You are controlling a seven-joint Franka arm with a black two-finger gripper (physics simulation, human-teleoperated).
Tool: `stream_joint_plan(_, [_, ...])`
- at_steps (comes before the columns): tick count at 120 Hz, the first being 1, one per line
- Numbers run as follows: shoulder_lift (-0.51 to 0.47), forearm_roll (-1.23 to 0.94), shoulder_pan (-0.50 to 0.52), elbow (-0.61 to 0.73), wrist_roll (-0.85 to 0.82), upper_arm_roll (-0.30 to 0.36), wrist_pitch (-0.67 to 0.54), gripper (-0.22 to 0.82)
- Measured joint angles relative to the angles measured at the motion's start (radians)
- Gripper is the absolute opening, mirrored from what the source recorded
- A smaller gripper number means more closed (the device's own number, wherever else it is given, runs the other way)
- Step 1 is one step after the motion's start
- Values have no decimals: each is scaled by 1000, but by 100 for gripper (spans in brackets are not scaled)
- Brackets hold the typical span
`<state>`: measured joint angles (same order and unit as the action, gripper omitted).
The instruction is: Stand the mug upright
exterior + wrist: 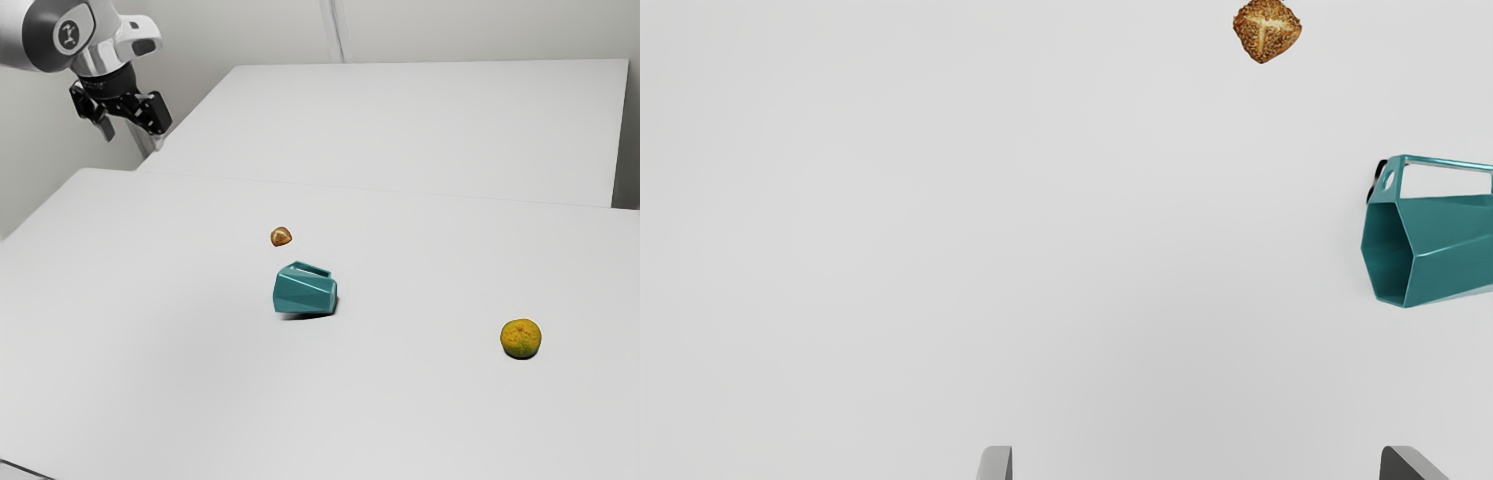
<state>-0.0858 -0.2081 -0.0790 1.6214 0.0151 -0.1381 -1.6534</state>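
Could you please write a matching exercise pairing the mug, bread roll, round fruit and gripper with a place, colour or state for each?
Column one
1. Mug
2. Bread roll
3. Round fruit
4. Gripper

Column two
A. Yellow-green, nearest the exterior view's right
B. Open, holding nothing
C. Brown, with pale lines across its top
D. Teal, lying on its side

Right pairs: 1-D, 2-C, 3-A, 4-B

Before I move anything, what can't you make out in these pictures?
- Mug, far end: cut off by the wrist view's edge.
- Mug's underside: hidden in both views by the mug itself.
- Bread, one end: cut off by the wrist view's edge.
- Dark thing by the mug's handle: partly hidden by it in the wrist view; I can't tell what it is.
- Arm, upper part: cut off by the exterior view's edge.
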Motion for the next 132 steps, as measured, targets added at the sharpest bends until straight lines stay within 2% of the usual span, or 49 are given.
stream_joint_plan(25, [8,12,5,6,23,8,-14,60])
stream_joint_plan(44, [44,59,53,8,36,8,-18,60])
stream_joint_plan(91, [232,546,204,103,65,2,-14,60])
stream_joint_plan(132, [351,866,214,186,79,2,-19,60])
